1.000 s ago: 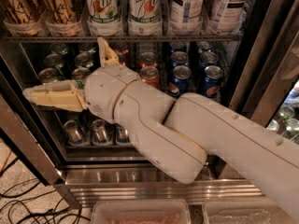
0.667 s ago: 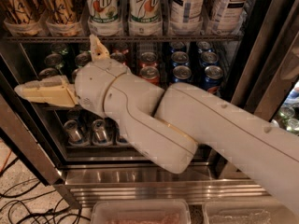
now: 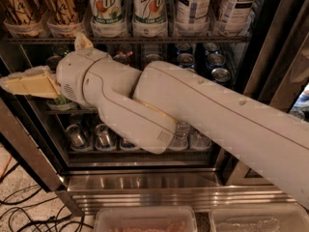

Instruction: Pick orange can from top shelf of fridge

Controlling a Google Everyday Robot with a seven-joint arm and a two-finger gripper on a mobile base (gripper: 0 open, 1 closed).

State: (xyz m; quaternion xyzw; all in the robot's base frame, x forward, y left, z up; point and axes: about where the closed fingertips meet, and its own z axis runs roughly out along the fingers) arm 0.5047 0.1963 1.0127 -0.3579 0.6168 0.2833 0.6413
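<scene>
At the left end of the top shelf [image 3: 145, 40] of the fridge [image 3: 145, 180] stands the orange can [image 3: 60, 6], upright in a clear tray, with a second copper can [image 3: 17, 8] just beside it toward the door frame and two white-and-green 7up cans [image 3: 104, 8] on its other side. Only its lower body shows; the lid is cut off by the top of the view. Below that rack, the end effector [image 3: 26, 83] points toward the left of the view at the level of the second rack, well apart from the orange can and lower than it. It is open, and no can is in it. The pale arm [image 3: 217, 129] stretches across the open front of the fridge and hides much of the racks of short cans [image 3: 215, 62]. The step in hand looks like the approach, with the grasp not yet begun. The next move would call for raising the end effector above the wire rack, turning it toward the orange can and going in level, so that it does not knock the neighbouring cans.
</scene>
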